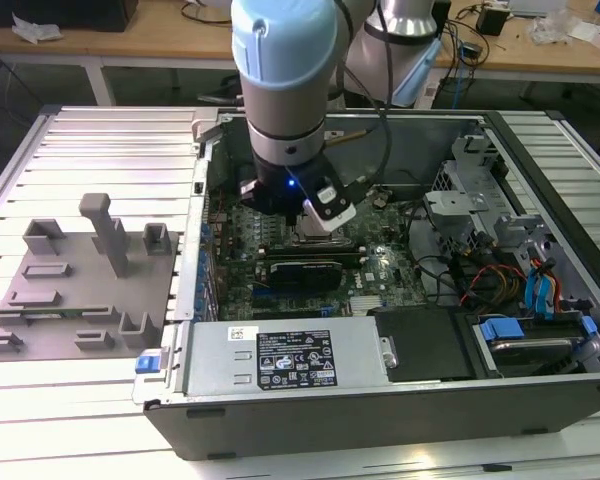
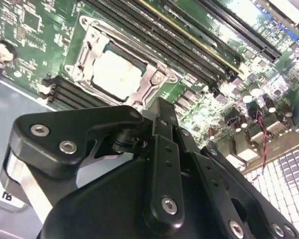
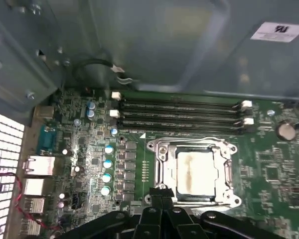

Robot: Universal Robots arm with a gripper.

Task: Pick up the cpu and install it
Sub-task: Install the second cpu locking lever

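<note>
The cpu [image 3: 195, 172] is a flat, shiny silver square. It lies inside the socket frame [image 3: 192, 147], the metal frame on the green board [image 3: 274, 164]. In both wrist views it looks flat and square in there, with the frame all around its edge. You can see it in the second wrist view too [image 2: 114, 74]. So the chip looks like it is already in its place.

The hand [image 3: 162, 196] hangs just above the board, right beside the near edge of the frame. Its black fingers [image 2: 162, 122] are pressed close together, with no gap you can see, and nothing is between them. The hand is not holding the chip.

Next to the frame run long dark memory slots [image 3: 182, 114]. Little round parts with blue tops [image 3: 108, 169] stand in a row on the other side. The board sits inside an open computer case [image 1: 380, 390]. The robot arm [image 1: 285, 110] reaches down into the case from above. Beside the case, on the exterior view's left, a grey plastic holder [image 1: 70, 290] lies on the desk [image 1: 100, 140].

To do this part well, I think the hand should go slow and straight. The chip must lie flat in the frame, not tipped up at one corner. The hand should keep off the slots and small parts nearby, because they could break.
</note>
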